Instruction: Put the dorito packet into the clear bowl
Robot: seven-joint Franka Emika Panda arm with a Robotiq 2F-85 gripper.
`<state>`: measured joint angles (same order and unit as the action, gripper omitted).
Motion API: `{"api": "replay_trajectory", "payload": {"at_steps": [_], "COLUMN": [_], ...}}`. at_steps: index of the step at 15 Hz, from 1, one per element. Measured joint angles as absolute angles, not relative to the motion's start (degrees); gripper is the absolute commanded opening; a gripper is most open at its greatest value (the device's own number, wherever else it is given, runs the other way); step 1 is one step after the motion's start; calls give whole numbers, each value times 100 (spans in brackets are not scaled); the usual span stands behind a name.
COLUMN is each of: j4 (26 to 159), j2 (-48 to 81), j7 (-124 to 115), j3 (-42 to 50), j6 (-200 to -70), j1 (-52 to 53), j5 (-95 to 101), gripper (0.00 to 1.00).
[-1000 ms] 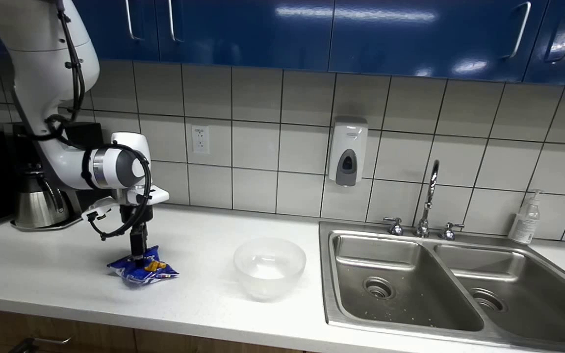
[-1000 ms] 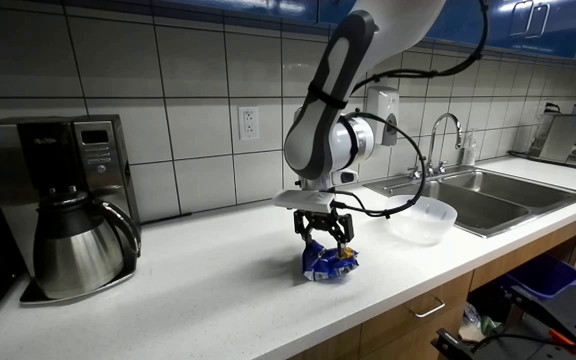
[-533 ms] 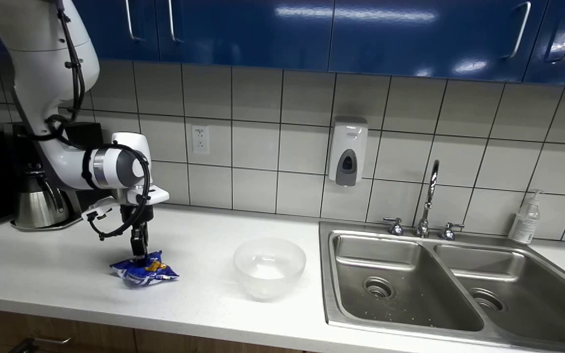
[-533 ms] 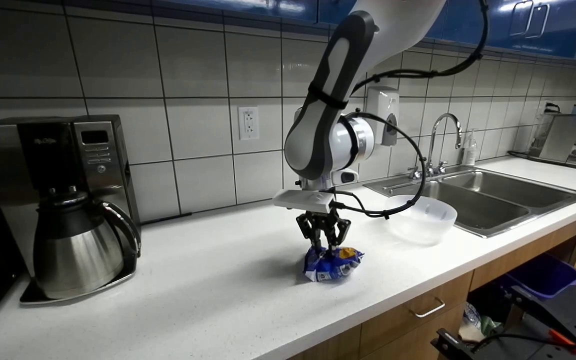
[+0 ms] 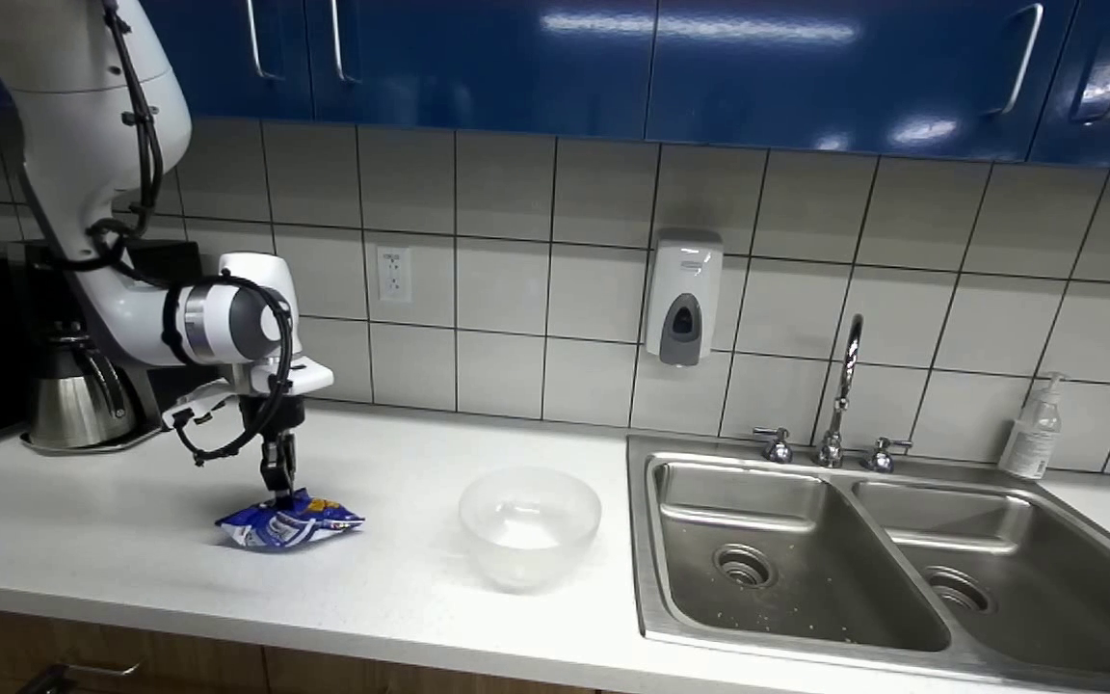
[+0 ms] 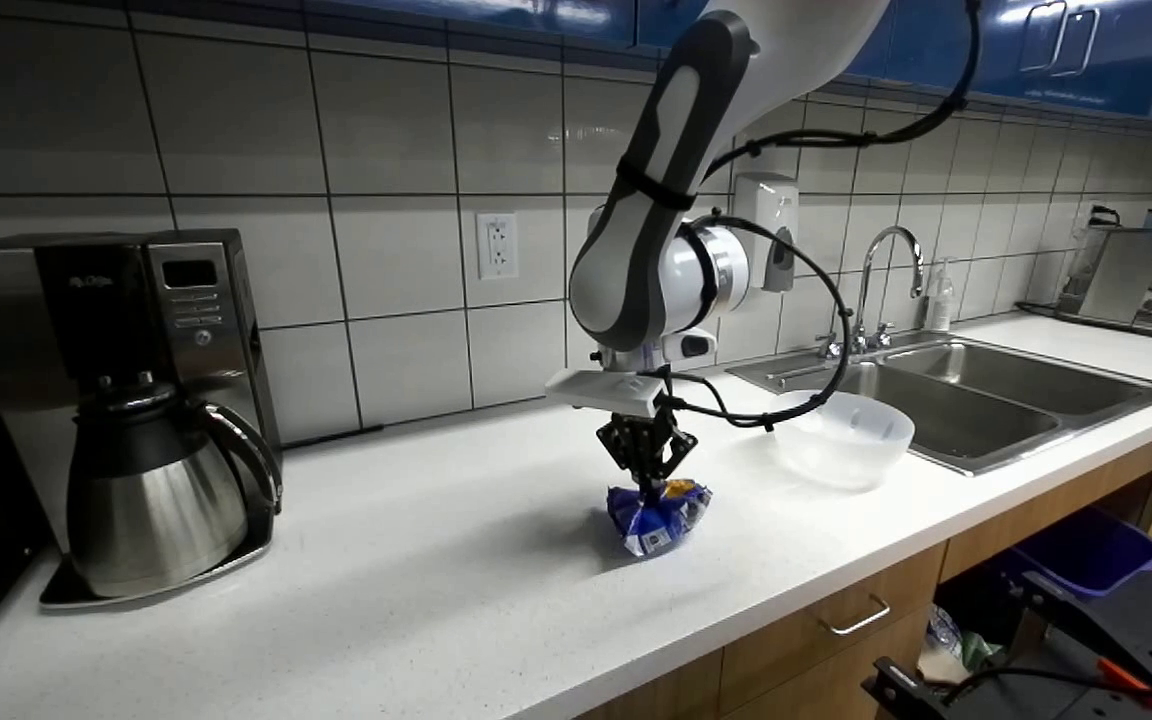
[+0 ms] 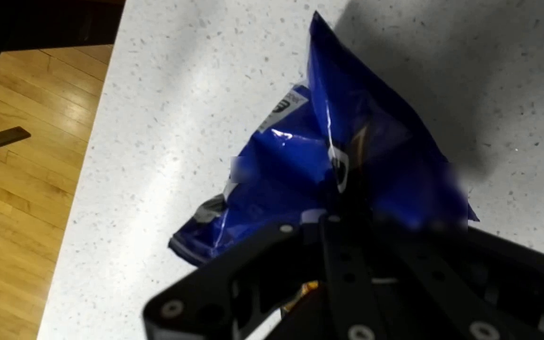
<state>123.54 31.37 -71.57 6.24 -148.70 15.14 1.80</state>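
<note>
Where the white arm [image 5: 112, 173] hangs over the worktop [image 5: 391, 598], its hand [image 6: 650, 492] is clenched on the blue dorito packet [image 6: 658, 525], with a fold of it gathered up in the grip. The wrist view shows the packet creased toward that grip, its pointed corners spread out. Whether its underside touches the worktop, I cannot tell. The clear bowl [image 5: 528, 569] stands upright, apart from the packet; in an exterior view it sits between packet and steel sink [image 5: 647, 540]. A coffee maker [image 6: 206, 340] with its jug [image 6: 156, 510] stands well apart, on the packet's other side.
</note>
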Motion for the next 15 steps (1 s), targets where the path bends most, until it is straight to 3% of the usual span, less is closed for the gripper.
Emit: {"api": "replay_trajectory", "payload": {"at_steps": [15], "j4": [12329], "j2": [2370], "j7": [-7646], "j3": [1356], "j6": [-14828], "j1": [1485], "j5": [643], "gripper": [0]}}
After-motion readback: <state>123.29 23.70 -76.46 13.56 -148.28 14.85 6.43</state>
